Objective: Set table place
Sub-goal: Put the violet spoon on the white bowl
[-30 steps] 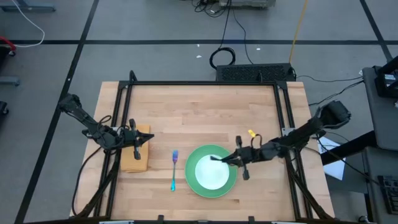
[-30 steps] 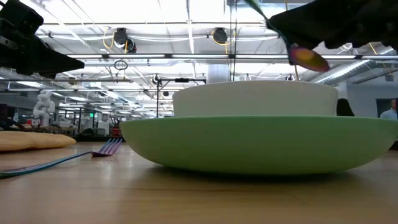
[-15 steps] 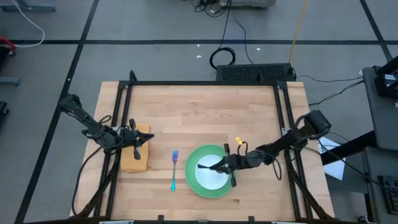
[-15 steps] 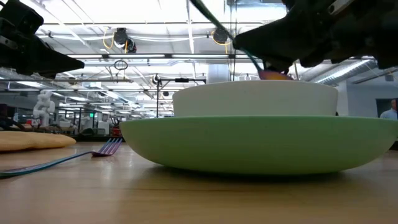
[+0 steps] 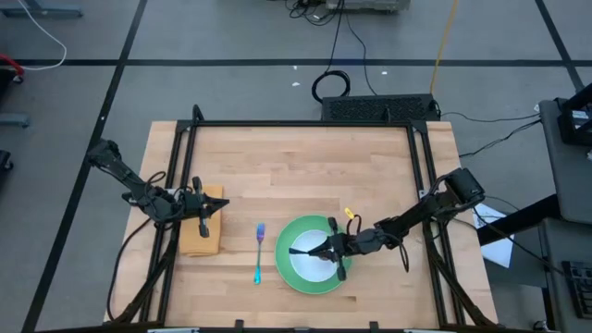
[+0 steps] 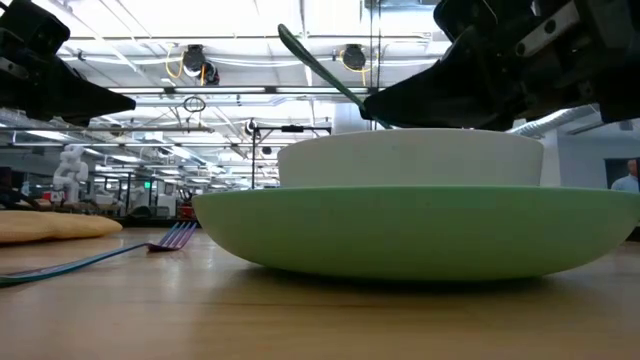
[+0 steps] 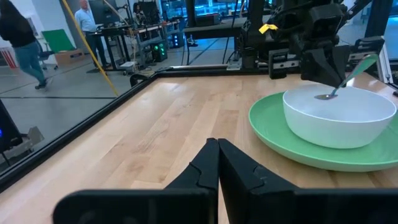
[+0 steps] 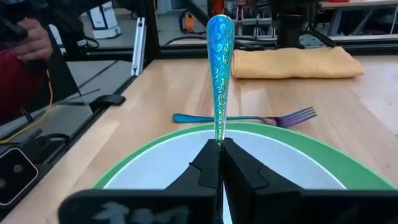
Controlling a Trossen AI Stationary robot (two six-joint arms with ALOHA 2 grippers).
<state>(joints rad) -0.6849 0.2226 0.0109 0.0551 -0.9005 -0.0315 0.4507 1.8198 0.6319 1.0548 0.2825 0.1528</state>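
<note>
On the table's near middle stands the green plate (image 5: pixel 282 268) (image 6: pixel 420 235) with the white bowl (image 5: pixel 305 265) (image 7: pixel 336 121) on it. My right gripper (image 5: pixel 328 250) (image 8: pixel 219 144) hovers over the bowl, shut on the blue-handled spoon (image 8: pixel 219 74). The spoon's bowl end (image 7: pixel 323 96) is down inside the white bowl. The fork (image 5: pixel 259 252) lies flat left of the plate. The tan cloth (image 5: pixel 199 239) lies flat at the left edge. My left gripper (image 5: pixel 211 209) (image 7: pixel 217 146) hangs shut over the cloth, holding nothing. My right gripper pinches the lower part of the spoon's handle (image 8: pixel 219 138) between its two fingers. It comes nearly level from the table's right. The free end of the handle (image 6: pixel 295 42) sticks out past the fingertips and slants upward. The spoon's bowl end (image 7: pixel 323 96) sits low inside the white bowl.
A black metal frame (image 5: pixel 305 123) edges the table. A flat black unit (image 5: pixel 379 108) and cables lie beyond the far edge. Bare wood (image 5: pixel 305 176) fills the table's far half. People (image 7: pixel 84 15) stand in the room beyond.
My right gripper has gone down and toward the table's left, over the plate, staying shut on the spoon. The spoon's bowl end, earlier above and to the side of the white bowl's rim, has sunk inside the bowl.
</note>
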